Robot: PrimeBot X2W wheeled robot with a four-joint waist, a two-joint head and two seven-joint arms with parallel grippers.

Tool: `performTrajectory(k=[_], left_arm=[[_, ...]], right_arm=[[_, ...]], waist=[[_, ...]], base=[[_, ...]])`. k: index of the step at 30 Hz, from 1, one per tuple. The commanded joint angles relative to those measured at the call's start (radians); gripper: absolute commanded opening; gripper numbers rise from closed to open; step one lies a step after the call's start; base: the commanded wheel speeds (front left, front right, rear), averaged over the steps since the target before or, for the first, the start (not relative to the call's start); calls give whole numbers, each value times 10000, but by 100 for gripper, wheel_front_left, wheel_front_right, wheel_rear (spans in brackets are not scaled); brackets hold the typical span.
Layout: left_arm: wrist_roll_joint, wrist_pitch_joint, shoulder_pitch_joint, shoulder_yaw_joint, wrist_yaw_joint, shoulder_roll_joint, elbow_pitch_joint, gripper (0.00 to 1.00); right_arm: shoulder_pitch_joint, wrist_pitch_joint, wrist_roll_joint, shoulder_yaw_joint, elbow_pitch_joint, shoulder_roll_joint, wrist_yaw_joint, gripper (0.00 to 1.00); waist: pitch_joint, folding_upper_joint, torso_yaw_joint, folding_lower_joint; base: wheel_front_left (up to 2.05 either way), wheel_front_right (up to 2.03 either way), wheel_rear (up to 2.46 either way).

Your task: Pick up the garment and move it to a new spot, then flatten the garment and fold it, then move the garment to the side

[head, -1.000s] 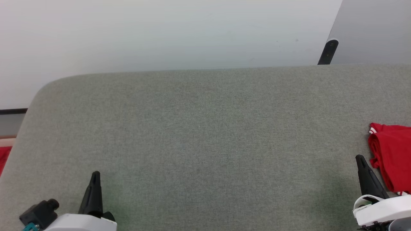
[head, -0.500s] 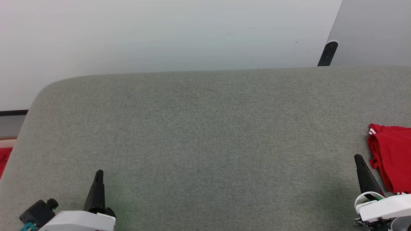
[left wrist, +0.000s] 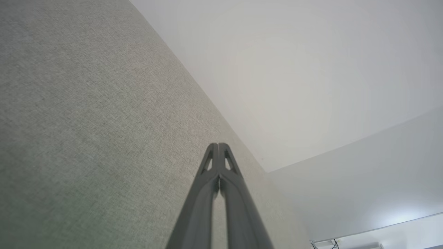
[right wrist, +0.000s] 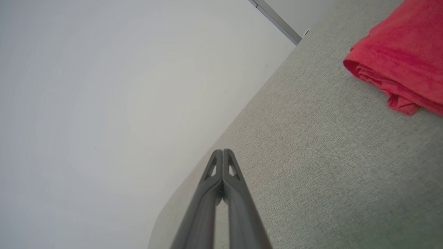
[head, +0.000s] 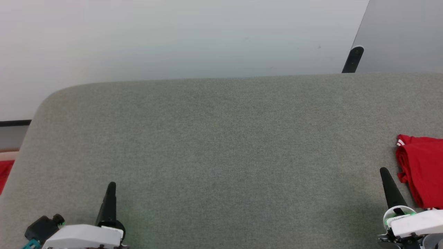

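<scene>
Red folded garment at right edge of grey fabric surface, my right gripper just beside it, jaws pressed together, my left gripper lower left, jaws likewise together.

Red garment, folded into a layered bundle, white-striped trim showing, lying on grey fabric surface

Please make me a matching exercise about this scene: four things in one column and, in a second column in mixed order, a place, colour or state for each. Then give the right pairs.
Column one
1. jersey
2. left claw
3. right claw
4. table

Column two
A. grey, with a cloth-like top
B. shut, at the lower left of the head view
C. red, folded, at the right edge of the head view
D. shut, close beside the red cloth

Right pairs: 1-C, 2-B, 3-D, 4-A
</scene>
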Motion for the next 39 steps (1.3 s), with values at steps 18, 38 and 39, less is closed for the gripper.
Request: performTrajectory(k=[18,38,39], left_arm=[[-1827,528,-389,108,-124,-164,102,0],[-3432,998,-556,162,-160,-341,275,0],[-3505,1026,-564,164,-158,-351,284,0]], right_arm=[[-320,242,1837,-126,268,178,-8,0],[-419,447,3414,-199,585,348,-10,0],[-419,448,3465,-200,599,356,-10,0]], waist=[[-90,0,5,0],[-188,0,10,0],[-193,0,10,0]], base=[[0,0,0],[0,0,0],[0,0,0]])
